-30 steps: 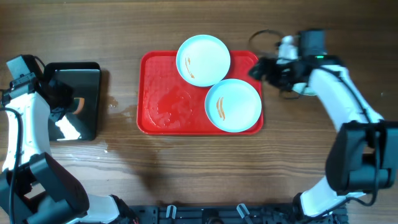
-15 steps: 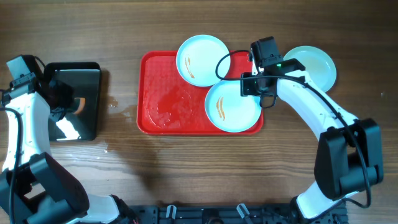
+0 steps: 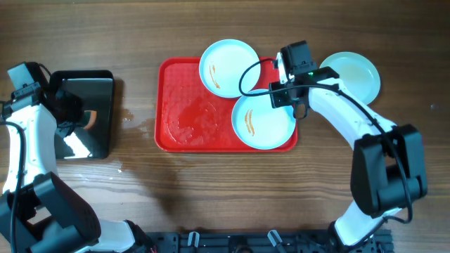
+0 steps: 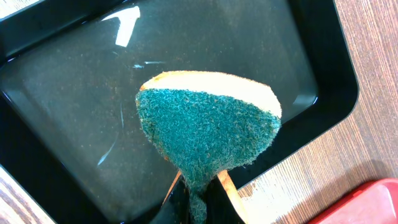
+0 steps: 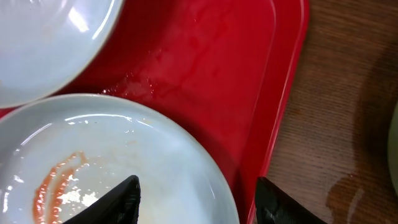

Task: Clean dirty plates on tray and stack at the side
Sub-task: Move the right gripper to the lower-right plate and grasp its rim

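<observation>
- Plate point(image 5: 124, 155), streaked: right hand point(image 5: 196, 193) stands apart astride its rim; seat rim deep between fingers, then close.
- Sponge point(image 4: 205, 127): clamped in left hand point(image 4: 199, 200), ready over black tray point(image 4: 62, 124).

No writing, label, brand, number or sign can be read in any view. The sponge point(image 4: 205, 130) between the jaws of the left gripper point(image 4: 198, 202), the black tray point(image 4: 311, 50) below it, the plate point(image 5: 124, 162) under the jaws of the right gripper point(image 5: 196, 196) and the red tray point(image 5: 205, 68) beyond them show plain surfaces; the plate's orange-brown streaks are smears, not characters.
</observation>
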Controlling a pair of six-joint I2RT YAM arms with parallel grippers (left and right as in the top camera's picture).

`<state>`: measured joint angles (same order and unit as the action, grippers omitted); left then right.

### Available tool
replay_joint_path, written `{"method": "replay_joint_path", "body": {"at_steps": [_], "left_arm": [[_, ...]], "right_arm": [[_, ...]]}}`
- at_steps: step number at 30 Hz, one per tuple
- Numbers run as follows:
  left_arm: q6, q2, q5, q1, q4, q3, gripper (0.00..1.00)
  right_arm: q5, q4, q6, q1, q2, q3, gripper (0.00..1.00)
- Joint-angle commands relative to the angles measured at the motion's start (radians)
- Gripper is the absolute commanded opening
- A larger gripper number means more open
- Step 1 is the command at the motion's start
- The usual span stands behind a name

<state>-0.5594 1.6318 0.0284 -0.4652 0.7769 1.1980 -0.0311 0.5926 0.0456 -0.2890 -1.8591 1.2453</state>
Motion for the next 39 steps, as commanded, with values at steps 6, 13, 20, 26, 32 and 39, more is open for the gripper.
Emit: {"method": "replay_joint_path", "body": {"at_steps": [6, 13, 20, 26, 32, 39], "left_arm": [[0.005, 0.007, 0.009, -0.003, -0.002, 0.010, 0.04], [0.005, 0.007, 0.009, -0.003, -0.002, 0.010, 0.04], [0.004, 0.007, 0.009, -0.003, -0.002, 0.010, 0.04], [0.006, 0.007, 0.090, -0.001, -0.011, 0.010, 0.04], [0.112, 0.007, 0.267, 0.034, -0.029, 0.010, 0.04], [0.112, 0.007, 0.304, 0.159, -0.029, 0.010, 0.04]], "right_arm": [[0.025, -0.021, -0.072, 0.002, -0.050, -0.011, 0.59], [0.069, -0.023, -0.072, 0.002, -0.112, -0.011, 0.49], [0.166, -0.019, -0.071, 0.002, -0.112, -0.010, 0.42], [0.259, 0.034, -0.068, -0.037, -0.112, -0.010, 0.38], [0.311, 0.023, 0.031, -0.125, -0.112, -0.010, 0.38], [0.320, -0.029, 0.117, -0.213, -0.112, -0.010, 0.39]]}}
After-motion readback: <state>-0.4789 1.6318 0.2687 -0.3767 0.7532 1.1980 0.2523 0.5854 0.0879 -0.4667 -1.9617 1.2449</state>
